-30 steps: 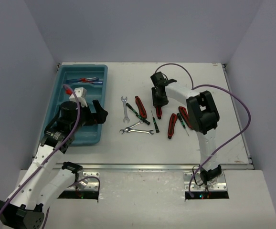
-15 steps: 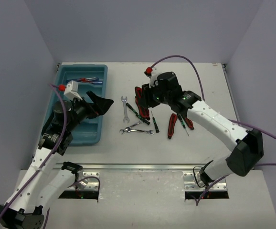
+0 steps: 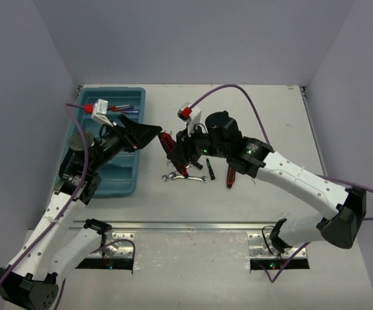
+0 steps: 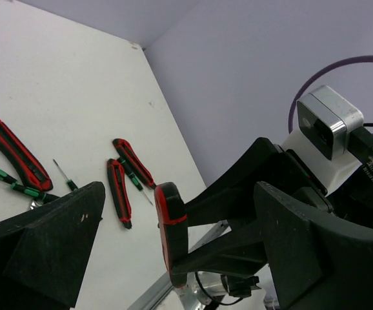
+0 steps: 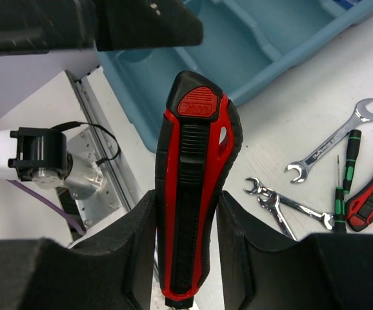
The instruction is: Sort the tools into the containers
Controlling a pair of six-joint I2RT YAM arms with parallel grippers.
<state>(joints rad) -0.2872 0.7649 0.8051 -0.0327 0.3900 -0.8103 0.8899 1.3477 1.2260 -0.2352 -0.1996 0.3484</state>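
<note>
White arms (image 3: 302,181) show black joints (image 3: 344,223), purple cables (image 3: 235,86), black left end effector (image 3: 149,137) and right end effector (image 3: 179,154).

A matte white table (image 3: 270,103) fills the middle of the top view. Three plain lilac-grey walls close it in: the back wall (image 3: 193,39) along the far edge, with the left wall (image 3: 19,129) and the right wall (image 3: 361,97) at the sides. An aluminium rail (image 3: 206,225) runs along the table's near edge, and a lower white board (image 3: 193,278) lies nearer the camera. The light is soft and even, leaving only faint shadows.
</note>
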